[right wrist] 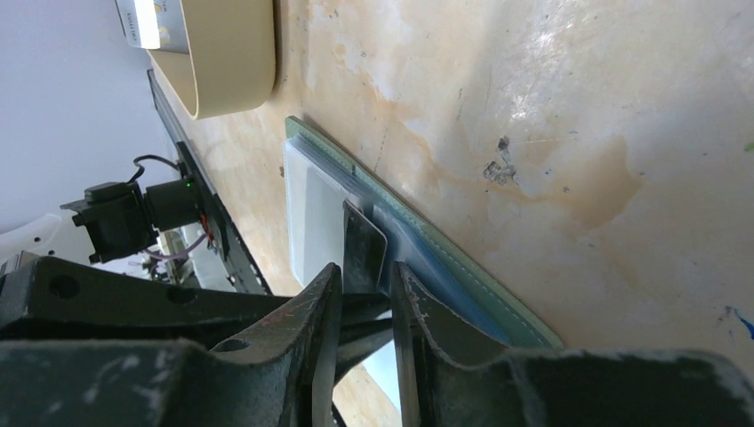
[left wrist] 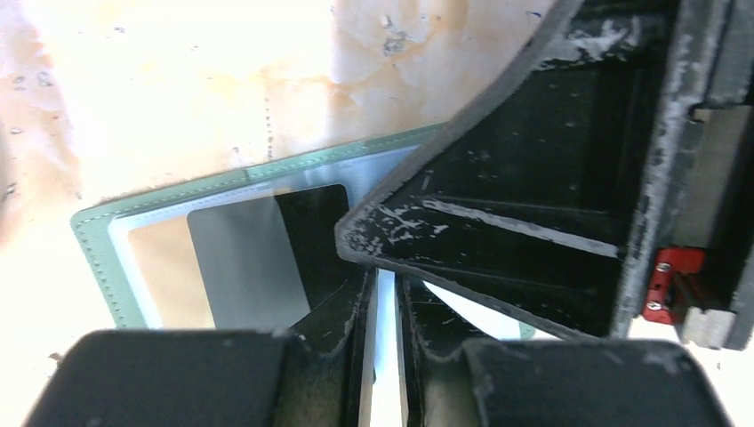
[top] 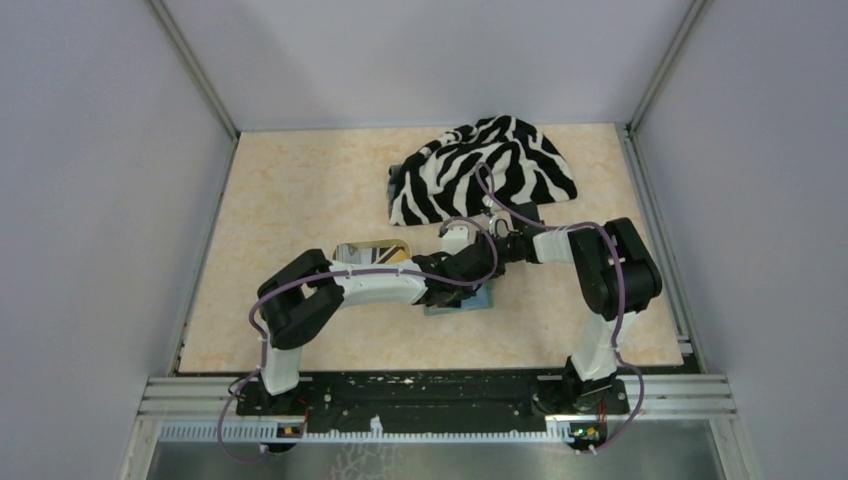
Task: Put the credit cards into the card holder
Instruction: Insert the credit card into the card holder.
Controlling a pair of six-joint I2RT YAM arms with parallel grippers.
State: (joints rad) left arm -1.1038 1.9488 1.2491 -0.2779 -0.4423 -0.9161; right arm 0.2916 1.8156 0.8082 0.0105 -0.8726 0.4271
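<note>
The sage-green card holder (top: 462, 303) lies open on the table under both grippers. The left wrist view shows its green border (left wrist: 93, 253) and pale inside. A dark credit card (left wrist: 240, 258) lies partly in its pocket. My right gripper (right wrist: 366, 271) is partly open at the near end of that card (right wrist: 364, 240), which points into the holder (right wrist: 307, 205). My left gripper (left wrist: 385, 302) is closed to a thin slit filled by a pale strip of the holder's inside. In the top view the grippers meet, the left (top: 480, 285) in front of the right (top: 468, 250). More cards (right wrist: 151, 22) lie in the tray.
A tan oval tray (top: 375, 248) holding cards sits just left of the holder; it also shows in the right wrist view (right wrist: 231, 62). A zebra-striped cloth (top: 480, 170) lies at the back. The right gripper's body (left wrist: 533, 178) fills the upper right of the left wrist view.
</note>
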